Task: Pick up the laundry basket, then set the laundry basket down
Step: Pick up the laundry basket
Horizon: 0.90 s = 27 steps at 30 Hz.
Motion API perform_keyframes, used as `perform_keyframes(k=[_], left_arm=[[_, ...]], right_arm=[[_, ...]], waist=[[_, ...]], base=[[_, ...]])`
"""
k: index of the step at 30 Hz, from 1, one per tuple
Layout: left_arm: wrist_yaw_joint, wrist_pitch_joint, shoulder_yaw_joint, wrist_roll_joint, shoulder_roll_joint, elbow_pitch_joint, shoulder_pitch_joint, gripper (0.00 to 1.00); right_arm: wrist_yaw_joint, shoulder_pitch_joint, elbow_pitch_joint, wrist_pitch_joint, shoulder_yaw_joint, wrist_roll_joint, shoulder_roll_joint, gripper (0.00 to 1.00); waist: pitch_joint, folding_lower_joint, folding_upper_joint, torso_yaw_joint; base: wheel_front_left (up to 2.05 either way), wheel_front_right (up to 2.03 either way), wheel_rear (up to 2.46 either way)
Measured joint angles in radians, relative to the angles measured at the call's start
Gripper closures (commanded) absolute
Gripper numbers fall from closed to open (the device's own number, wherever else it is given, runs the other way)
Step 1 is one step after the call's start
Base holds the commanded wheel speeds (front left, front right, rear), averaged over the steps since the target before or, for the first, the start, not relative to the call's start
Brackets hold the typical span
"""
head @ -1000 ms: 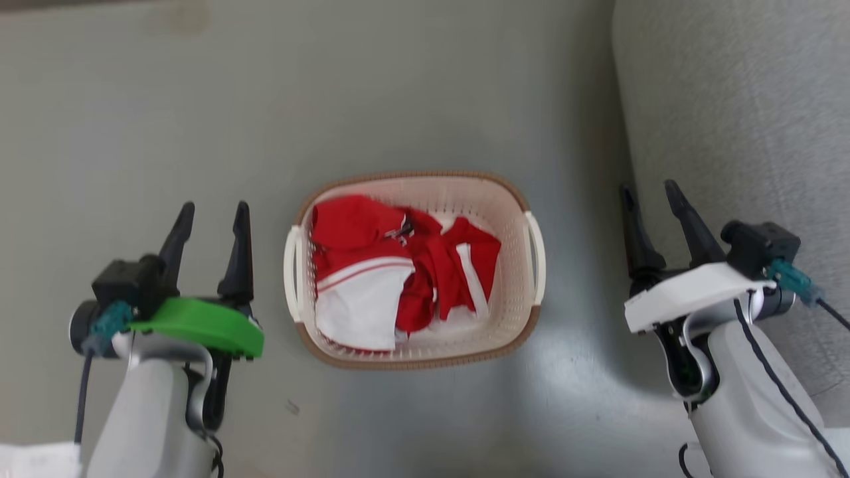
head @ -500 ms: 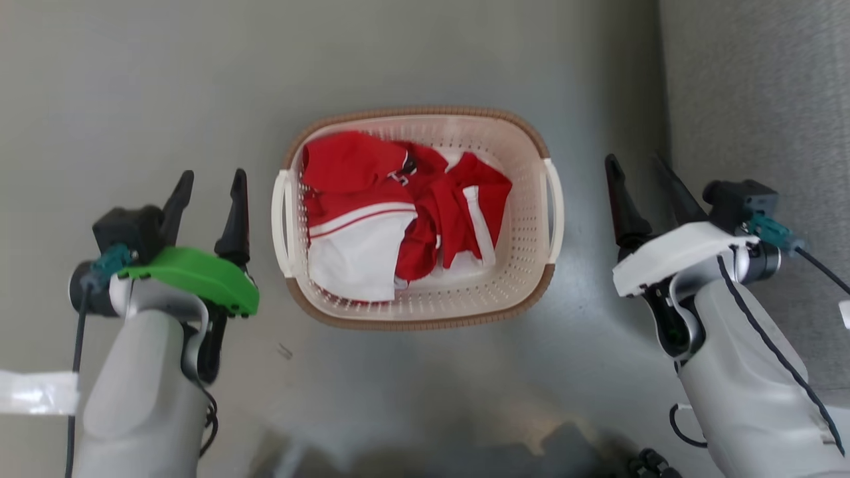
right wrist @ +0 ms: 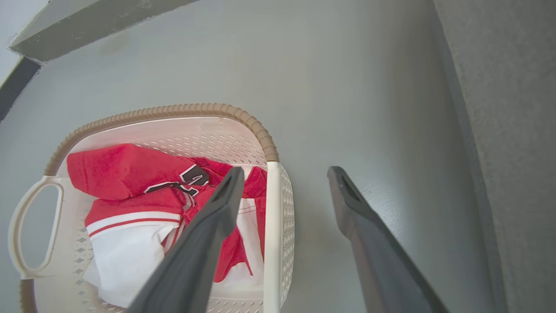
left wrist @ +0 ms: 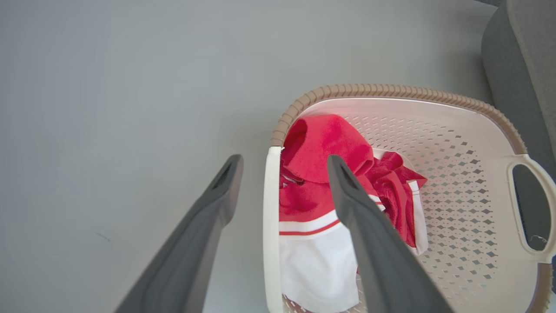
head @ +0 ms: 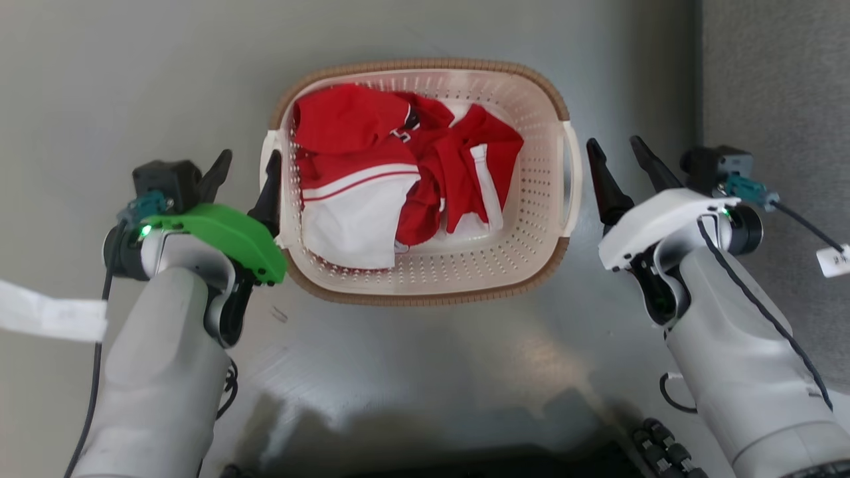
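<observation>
Closer now, left gripper (head: 250,159) and right gripper (head: 613,143), both gaping, flank the laundry basket (head: 465,265) on glossy grey floor (head: 133,66).

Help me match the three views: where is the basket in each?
Head view: basket upper centre, between the left gripper and right gripper.
Left wrist view: right half, its white side edge seen between the fingers.
Right wrist view: lower left, its other white side edge seen between the fingers.
Shared landmark: the red-and-white clothes inside the basket.
</observation>
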Motion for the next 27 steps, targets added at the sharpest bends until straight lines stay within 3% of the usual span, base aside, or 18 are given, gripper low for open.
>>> perform_keyframes(k=[16, 27], left_arm=[[-0.003, 0.089, -0.05, -0.075, -0.002, 0.137, -0.137, 0.0], [-0.003, 0.11, -0.086, -0.097, -0.002, 0.209, -0.184, 0.0]], right_arm=[[0.015, -0.155, 0.145, 0.046, 0.081, 0.007, 0.001, 0.0], [0.016, -0.195, 0.196, 0.062, 0.155, 0.086, 0.001, 0.0]], waist=[[0.129, -0.0001, 0.0, 0.0], [0.175, -0.0001, 0.0, 0.008]], base=[[0.0, 0.0, 0.0], [0.0, 0.0, 0.0]])
